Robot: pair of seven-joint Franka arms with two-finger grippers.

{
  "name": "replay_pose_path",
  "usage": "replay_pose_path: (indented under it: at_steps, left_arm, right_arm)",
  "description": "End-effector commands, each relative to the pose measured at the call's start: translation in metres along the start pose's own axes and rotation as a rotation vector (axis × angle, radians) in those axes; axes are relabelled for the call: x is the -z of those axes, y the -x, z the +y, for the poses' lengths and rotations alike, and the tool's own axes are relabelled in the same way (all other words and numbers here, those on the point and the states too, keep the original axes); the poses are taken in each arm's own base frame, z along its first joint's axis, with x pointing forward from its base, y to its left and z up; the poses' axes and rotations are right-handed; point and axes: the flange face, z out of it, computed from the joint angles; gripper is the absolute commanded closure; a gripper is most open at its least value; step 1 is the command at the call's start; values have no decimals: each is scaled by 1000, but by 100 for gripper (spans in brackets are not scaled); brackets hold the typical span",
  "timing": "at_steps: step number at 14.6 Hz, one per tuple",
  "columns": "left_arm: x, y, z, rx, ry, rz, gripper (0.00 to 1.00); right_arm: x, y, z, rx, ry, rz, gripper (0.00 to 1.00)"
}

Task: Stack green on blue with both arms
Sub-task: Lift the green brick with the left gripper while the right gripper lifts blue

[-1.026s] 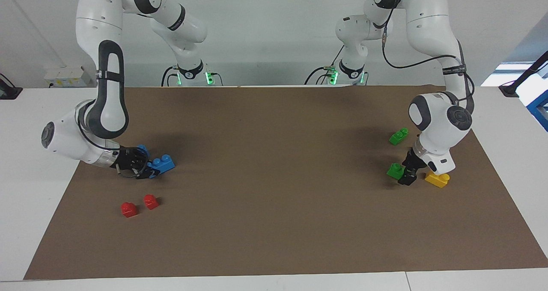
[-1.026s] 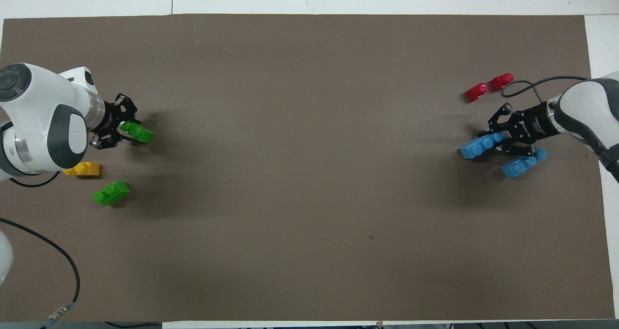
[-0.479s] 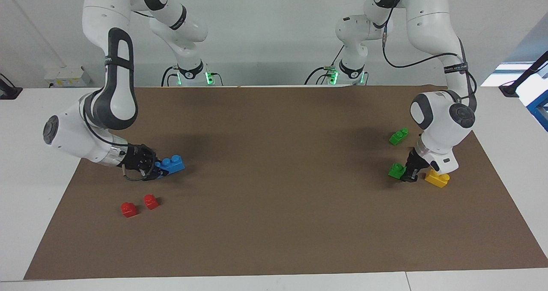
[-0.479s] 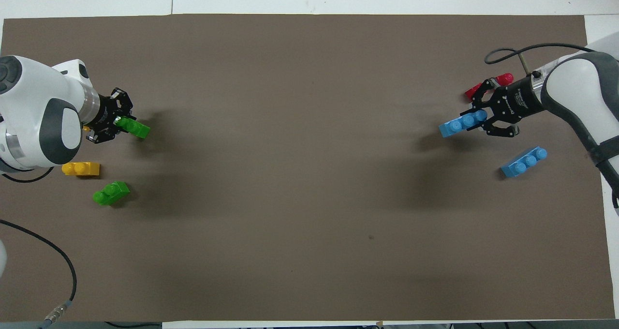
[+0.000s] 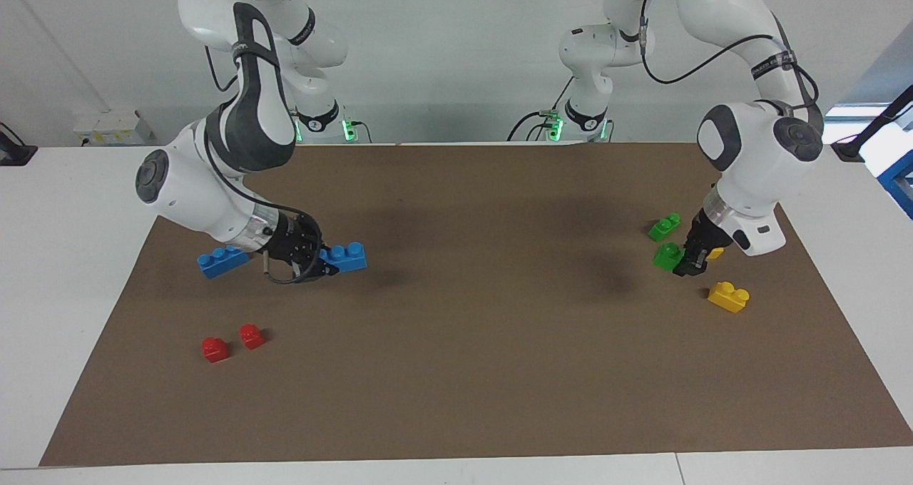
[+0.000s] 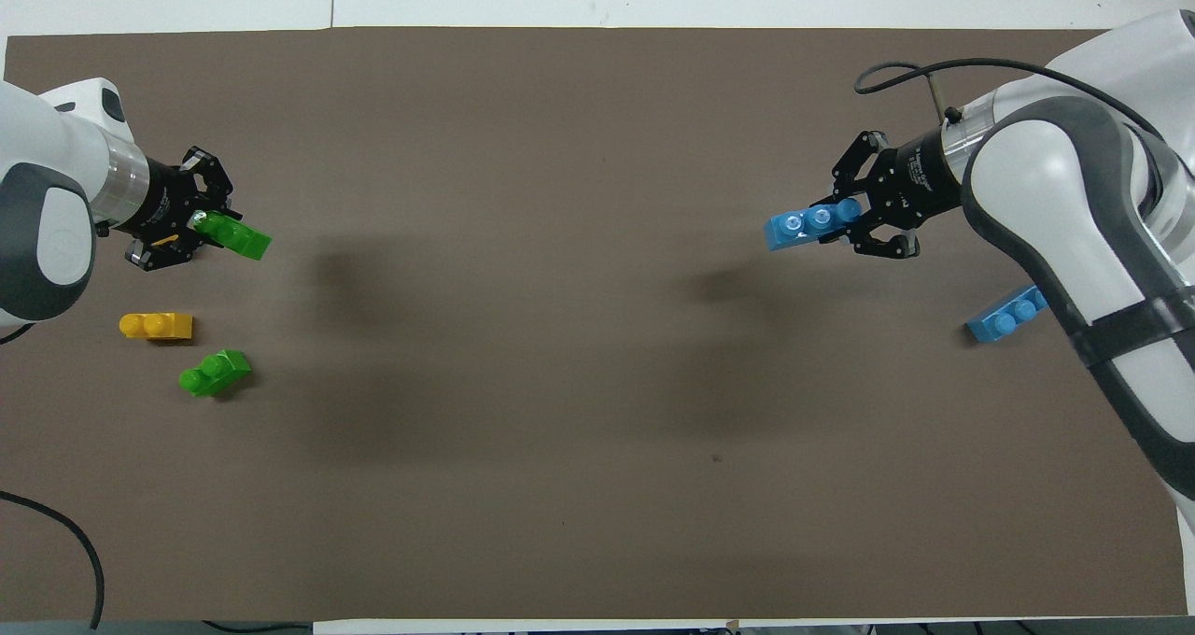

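Note:
My left gripper [image 5: 686, 264] is shut on the green brick [image 5: 668, 255] and holds it in the air over the brown mat near the left arm's end. It also shows in the overhead view [image 6: 198, 229] with the green brick [image 6: 240, 238] sticking out of it. My right gripper [image 5: 316, 258] is shut on one end of the blue brick [image 5: 345, 256], held level above the mat. The overhead view shows the right gripper [image 6: 861, 221] and the blue brick [image 6: 808, 225] with its studs up. The two bricks are far apart.
A second blue brick [image 5: 222, 261] [image 6: 1004, 317] lies on the mat under the right arm. Two red bricks [image 5: 232, 342] lie farther from the robots. A second green brick [image 5: 664, 226] [image 6: 215, 373] and a yellow brick [image 5: 728, 297] [image 6: 156, 325] lie near the left gripper.
Both grippers have risen off the mat with their bricks. The right gripper has carried the blue brick toward the table's middle; the left gripper has lifted the green brick.

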Motion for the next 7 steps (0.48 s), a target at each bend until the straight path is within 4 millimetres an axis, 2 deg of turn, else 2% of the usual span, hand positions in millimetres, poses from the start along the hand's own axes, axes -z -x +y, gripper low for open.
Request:
replay_pose_path:
  at_steps: [1, 4, 5, 7]
  left_arm:
    - [33, 35, 7, 27, -22, -23, 100]
    - [62, 59, 19, 74, -30, -41, 100]
    - [72, 68, 21, 110, -12, -48, 100]
    - [90, 85, 21, 178, 17, -47, 100]
  right_arm:
    - [-11, 42, -3, -23, -3, -14, 100]
    - [-40, 90, -5, -28, -53, -8, 100]
    - [-52, 103, -1, -18, -65, -15, 100]
    - [-88, 132, 15, -2, -115, -22, 100]
